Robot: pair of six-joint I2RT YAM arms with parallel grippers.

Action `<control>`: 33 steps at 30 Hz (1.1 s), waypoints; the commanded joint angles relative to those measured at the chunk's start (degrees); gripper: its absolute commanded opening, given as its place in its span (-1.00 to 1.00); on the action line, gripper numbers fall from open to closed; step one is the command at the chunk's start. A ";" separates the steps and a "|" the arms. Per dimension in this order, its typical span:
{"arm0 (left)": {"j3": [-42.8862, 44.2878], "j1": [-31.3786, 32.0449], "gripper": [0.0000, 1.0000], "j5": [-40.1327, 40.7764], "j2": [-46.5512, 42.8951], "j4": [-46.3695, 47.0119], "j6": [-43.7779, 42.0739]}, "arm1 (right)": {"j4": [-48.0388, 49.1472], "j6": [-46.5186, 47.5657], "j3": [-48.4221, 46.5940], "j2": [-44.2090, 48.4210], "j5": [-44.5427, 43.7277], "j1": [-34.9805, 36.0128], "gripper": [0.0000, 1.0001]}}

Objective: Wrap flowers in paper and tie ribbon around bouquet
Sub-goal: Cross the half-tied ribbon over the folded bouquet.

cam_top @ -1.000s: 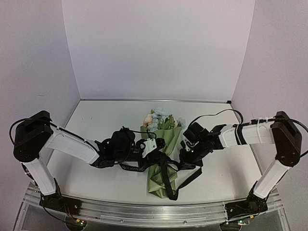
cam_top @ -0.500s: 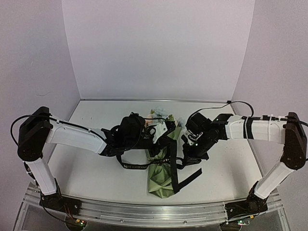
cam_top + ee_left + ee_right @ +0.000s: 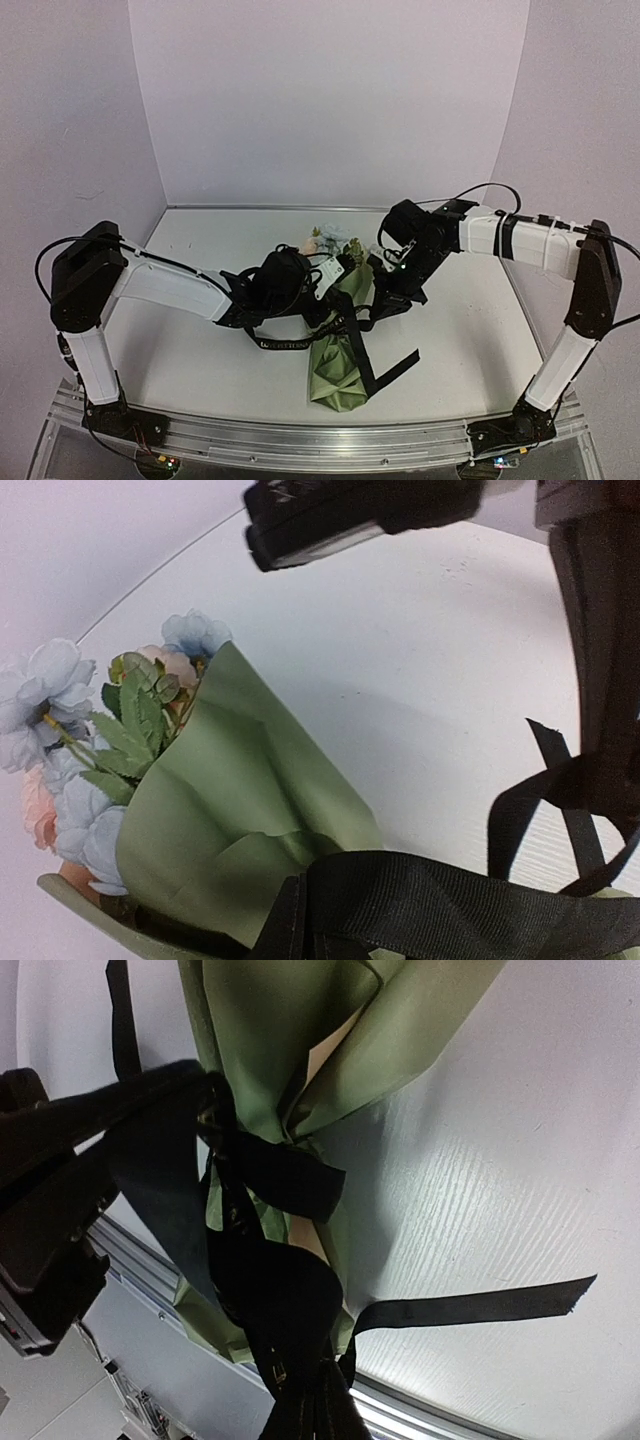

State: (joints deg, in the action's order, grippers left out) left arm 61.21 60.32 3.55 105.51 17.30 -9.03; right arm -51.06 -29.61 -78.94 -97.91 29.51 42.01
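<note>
Tying the ribbon [image 3: 270,1290] around the bouquet [image 3: 340,365].
Right gripper [image 3: 388,298] pinches ribbon, left gripper [image 3: 338,285] pressed together; next, pull ends apart to cinch.

Bouquet [image 3: 340,345] laid on a white table [image 3: 190,370], olive paper [image 3: 338,380] pointed at the near edge, flowers [image 3: 328,242] at the far end, black ribbon [image 3: 398,366] crossed over its middle, flanked by left gripper [image 3: 330,282] and right gripper [image 3: 386,296]

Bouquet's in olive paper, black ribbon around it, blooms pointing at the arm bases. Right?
Not quite. The top external view shows the bouquet lying with its flowers toward the far wall; the pointed end faces the arm bases. Olive paper and black ribbon around it are right.
</note>
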 commanded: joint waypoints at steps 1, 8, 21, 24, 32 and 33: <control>-0.61 -1.07 -0.93 4.53 -1.30 1.49 3.47 | -4.85 1.85 -4.10 -2.58 2.39 -0.52 -1.00; -7.42 -1.08 -0.91 7.02 -4.47 6.80 4.59 | -8.06 2.92 -9.62 -5.43 1.21 -0.95 -1.00; -19.28 -1.17 -0.85 9.49 -8.18 18.19 6.10 | -16.88 6.76 -25.78 -15.07 1.00 -1.31 -1.00; -19.77 -1.17 -0.81 9.50 -8.12 18.84 7.48 | -17.23 7.11 -26.38 -15.37 1.24 -1.31 -1.00; -23.62 -1.17 -0.67 5.21 -9.78 24.41 7.27 | -17.89 8.62 -25.20 -14.33 1.38 -1.31 -1.00; -24.04 -1.17 -0.65 4.93 -9.99 24.58 7.19 | -17.92 8.60 -25.24 -14.25 1.54 -1.31 -1.00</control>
State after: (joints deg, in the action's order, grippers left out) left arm 38.98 59.22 10.58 98.78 36.63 -2.02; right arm -67.46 -22.32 -102.87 -112.84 30.66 40.88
